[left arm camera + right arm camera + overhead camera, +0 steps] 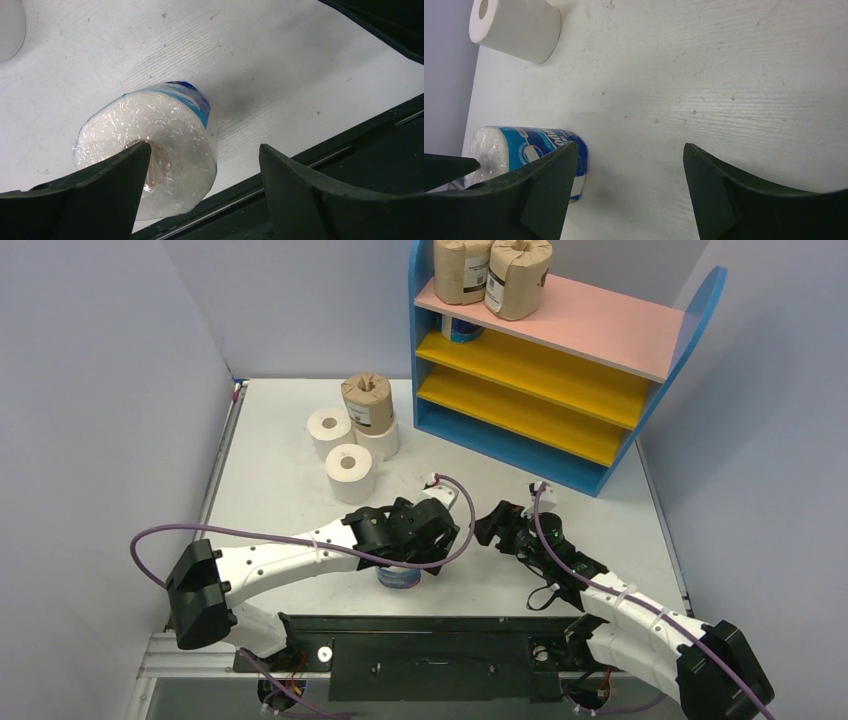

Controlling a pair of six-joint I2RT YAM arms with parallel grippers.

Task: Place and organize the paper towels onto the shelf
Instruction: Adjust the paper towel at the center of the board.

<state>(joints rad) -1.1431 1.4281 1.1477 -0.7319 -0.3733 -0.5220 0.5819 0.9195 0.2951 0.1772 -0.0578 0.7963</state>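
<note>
The shelf (pixel 690 325) stands at the back right with two brown-wrapped paper towels (pixel 462 270) (pixel 518 278) on its pink top and a blue-and-white one (pixel 462 330) on the upper yellow board. Another blue-and-white roll (pixel 398 577) (pixel 150 145) (pixel 519 150) stands upright near the table's front edge. My left gripper (pixel 408 558) (pixel 204 146) hangs open over it, one finger (pixel 115 185) above the core, the other past the roll's side. My right gripper (pixel 490 523) (pixel 630 145) is open over bare table just to the right of that roll.
On the table at the back left is a cluster of rolls: a brown one (pixel 367 402) on top of a white one (pixel 383 440), and two more white ones (pixel 329 430) (pixel 350 472) (pixel 516 25). The black base rail (pixel 350 165) runs along the front edge.
</note>
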